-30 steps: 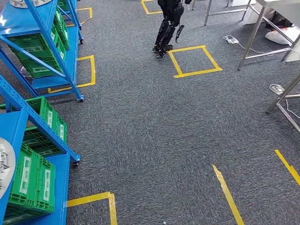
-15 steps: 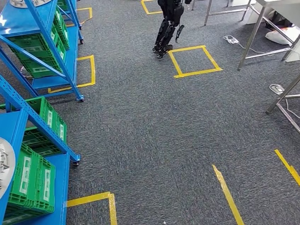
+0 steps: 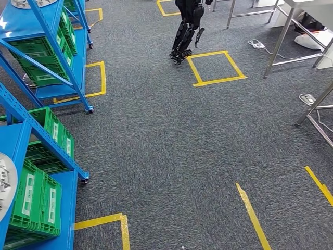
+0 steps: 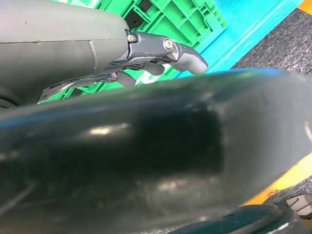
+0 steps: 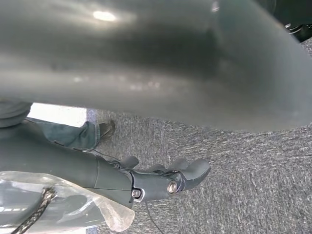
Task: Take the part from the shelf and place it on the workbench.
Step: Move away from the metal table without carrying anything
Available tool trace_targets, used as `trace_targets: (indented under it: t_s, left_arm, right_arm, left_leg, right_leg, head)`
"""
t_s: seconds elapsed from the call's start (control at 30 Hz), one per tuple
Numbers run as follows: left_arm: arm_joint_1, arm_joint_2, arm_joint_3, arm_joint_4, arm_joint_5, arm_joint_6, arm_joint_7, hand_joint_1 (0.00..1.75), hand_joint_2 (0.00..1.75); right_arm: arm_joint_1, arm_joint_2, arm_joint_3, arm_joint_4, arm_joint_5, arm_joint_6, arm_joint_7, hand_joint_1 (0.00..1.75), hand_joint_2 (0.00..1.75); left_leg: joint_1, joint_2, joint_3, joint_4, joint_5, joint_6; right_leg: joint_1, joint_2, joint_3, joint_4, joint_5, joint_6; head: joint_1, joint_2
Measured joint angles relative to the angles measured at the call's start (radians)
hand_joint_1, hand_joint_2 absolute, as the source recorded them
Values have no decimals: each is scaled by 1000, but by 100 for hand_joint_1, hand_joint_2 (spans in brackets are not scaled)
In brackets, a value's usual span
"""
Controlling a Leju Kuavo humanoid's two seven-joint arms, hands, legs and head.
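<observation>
Overhead, the head view looks down on grey carpet marked with yellow tape squares and strips. Two blue shelf units stand along the left: the near shelf and a farther shelf, both loaded with green crates. A round silver part lies on the near shelf's top level at the frame's left edge, partly cut off; a second silver part sits on top of the farther shelf. Another black humanoid robot stands beside a tape square at top centre. Metal desk legs and a power strip are at upper right.

Left wrist view: left hand with fingers stretched out, loosely apart, nothing held; green crate and blue shelf surface behind it.

Right wrist view: right hand with fingers extended and slightly spread, holding nothing, above carpet. A person's trouser leg and shoe are near. Clear plastic wrap covers the forearm.
</observation>
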Motion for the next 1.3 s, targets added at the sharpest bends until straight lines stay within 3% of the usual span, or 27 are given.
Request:
trace_targets:
  t_s: [0.17, 0.3, 0.37, 0.43, 0.47, 0.5, 0.53, 0.6, 0.67, 0.77, 0.83, 0.93, 0.97, 1.0, 1.03, 1.07, 1.13, 1.2, 1.3]
  left_arm:
    - [7, 10, -2, -19, 0, 9, 12, 0, 0]
    - [8, 15, -5, -33, 0, 11, 19, 0, 0]
    - [9, 15, -7, -38, 0, 12, 19, 0, 0]
    - [12, 16, -8, -40, 1, 12, 20, 0, 0]
    - [13, 16, -9, -41, 1, 12, 20, 0, 0]
    - [15, 17, -10, -41, 1, 12, 20, 0, 0]
    - [15, 17, -10, -41, 1, 12, 20, 0, 0]
    - [15, 16, -13, -42, 1, 12, 20, 0, 0]
    - [15, 19, -16, -43, 1, 12, 20, 0, 0]
    - [16, 22, -19, -45, 1, 13, 20, 0, 0]
    - [16, 21, -21, -46, 1, 13, 20, 0, 0]
    - [15, 23, -24, -50, 8, 14, 22, 0, 0]
    - [15, 24, -25, -51, 12, 15, 23, 0, 0]
    - [15, 24, -25, -52, 15, 15, 24, 0, 0]
    - [16, 25, -26, -53, 18, 16, 25, 0, 0]
    - [16, 25, -27, -54, 20, 16, 25, 0, 0]
    - [15, 28, -29, -55, 22, 17, 27, 0, 0]
    - [12, 32, -33, -58, 23, 20, 28, 0, 0]
    - [12, 36, -39, -61, 25, 25, 29, 0, 0]
  right_arm:
    - [-1, 0, 0, 5, 5, 0, 0, 0, 0]
    - [-2, 0, -1, 6, 6, 0, -1, 0, 0]
    - [-3, 0, -3, 6, 6, 0, -1, 0, 0]
    - [-4, 0, -6, 7, 6, 0, -2, 0, 0]
    - [-5, 0, -7, 8, 6, 0, -2, 0, 0]
    - [-5, 0, -9, 9, 6, 0, -2, 0, 0]
    - [-4, 0, -11, 10, 6, 0, -2, 0, 0]
    - [-5, 0, -14, 11, 6, 0, -2, 0, 0]
    - [-8, 0, -14, 13, 6, 0, -2, 0, 0]
    - [-7, 0, -16, 16, 7, 0, -1, 0, 0]
    - [-7, 0, -16, 16, 8, 0, -2, 0, 0]
    - [-6, 0, -19, 16, 13, 1, -3, 0, 0]
    - [-5, 0, -20, 16, 16, 2, -4, 0, 0]
    - [-6, 0, -22, 16, 17, 2, -5, 0, 0]
    - [-6, 0, -23, 17, 19, 3, -6, 0, 0]
    - [-7, 0, -24, 18, 20, 4, -8, 0, 0]
    - [-11, 1, -24, 19, 23, 5, -10, 0, 0]
    - [-15, 1, -25, 21, 25, 7, -12, 0, 0]
    - [-18, 2, -25, 23, 30, 9, -14, 0, 0]
  left_leg:
    - [-1, 0, -3, 9, -4, 7]
    - [2, 2, 2, -6, 6, 21]
    - [8, 7, 7, -23, 16, 28]
    - [8, 12, 6, -25, 18, 29]
    - [8, 14, 6, -24, 17, 29]
    - [8, 15, 6, -23, 17, 28]
    - [9, 15, 7, -22, 15, 25]
    - [13, 14, 6, -13, 9, 15]
    - [12, 10, 4, -2, 1, -1]
    - [13, 4, 3, 1, -2, -18]
    - [17, 18, -7, 26, -21, -24]
    - [14, 53, -87, 206, -120, -22]
    - [12, 56, -116, 270, -144, -20]
    - [11, 57, -130, 300, -146, -16]
    - [8, 58, -127, 291, -127, -11]
    - [4, 58, -106, 245, -92, -3]
    - [-7, 66, -47, 112, -25, 15]
    - [-17, 75, -14, 35, -7, 24]
    - [-17, 73, -8, 14, -8, 28]
  right_leg:
    - [-1, 0, 1, 0, 0, 5]
    - [-1, -1, 2, 1, -5, 16]
    - [-1, -7, -27, 66, -50, 22]
    - [-4, -11, -86, 189, -113, 27]
    - [-5, -12, -109, 236, -129, 31]
    - [-8, -12, -116, 250, -124, 34]
    - [-11, -13, -106, 229, -103, 36]
    - [-18, -9, -47, 110, -40, 43]
    - [-20, 1, -4, 23, -10, 37]
    - [-14, -2, 0, 16, -10, 10]
    - [-11, -11, 4, 15, -6, -5]
    - [-3, -29, 4, 14, -3, -17]
    - [1, -35, 4, 15, -4, -19]
    - [5, -39, 5, 15, -6, -21]
    - [8, -42, 7, 15, -7, -23]
    - [11, -44, 10, 15, -9, -25]
    - [16, -47, 11, 15, -15, -25]
    - [18, -49, 8, 16, -20, -20]
    - [16, -50, 8, 18, -24, -7]
  head:
    - [0, 0]
    - [1, 0]
    - [3, 0]
    - [4, 0]
    - [4, 0]
    - [3, 0]
    - [3, 0]
    - [4, 0]
    - [4, 0]
    - [-1, 0]
    - [-3, 0]
    - [-6, 0]
    - [-6, 0]
    - [-6, 0]
    - [-6, 0]
    - [-6, 0]
    - [-5, 0]
    - [-5, 0]
    - [-5, 0]
